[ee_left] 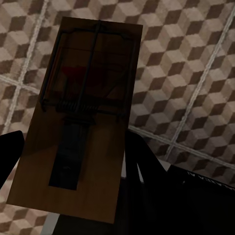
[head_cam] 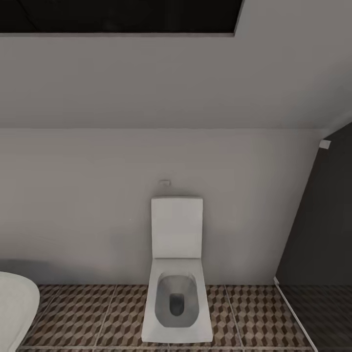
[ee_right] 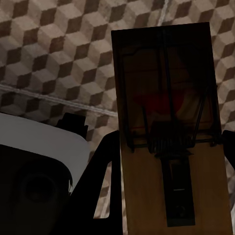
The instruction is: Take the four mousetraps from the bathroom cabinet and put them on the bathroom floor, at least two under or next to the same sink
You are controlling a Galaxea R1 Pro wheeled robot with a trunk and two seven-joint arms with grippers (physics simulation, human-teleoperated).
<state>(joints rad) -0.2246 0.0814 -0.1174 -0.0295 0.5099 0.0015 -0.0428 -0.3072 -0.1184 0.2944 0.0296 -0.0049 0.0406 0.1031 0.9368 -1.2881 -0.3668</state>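
Note:
In the left wrist view a brown wooden mousetrap (ee_left: 83, 117) with dark metal parts sits between dark fingers (ee_left: 143, 166); my left gripper (ee_left: 73, 164) is shut on it above the cube-patterned bathroom floor (ee_left: 191, 58). The right wrist view has a second mousetrap (ee_right: 171, 132) clamped between fingers (ee_right: 105, 169); my right gripper (ee_right: 167, 156) is shut on it over the same tiled floor (ee_right: 58, 49). The head view looks at the bathroom floor (head_cam: 98, 313) by the wall. The cabinet and the sink are out of view.
A white toilet (head_cam: 177, 274) stands against the grey wall straight ahead. The rounded rim of a white bathtub (head_cam: 14, 303) shows at the lower left. A dark glass partition (head_cam: 322, 254) closes the right side. A white rounded shape (ee_right: 39, 147) lies beside the right gripper.

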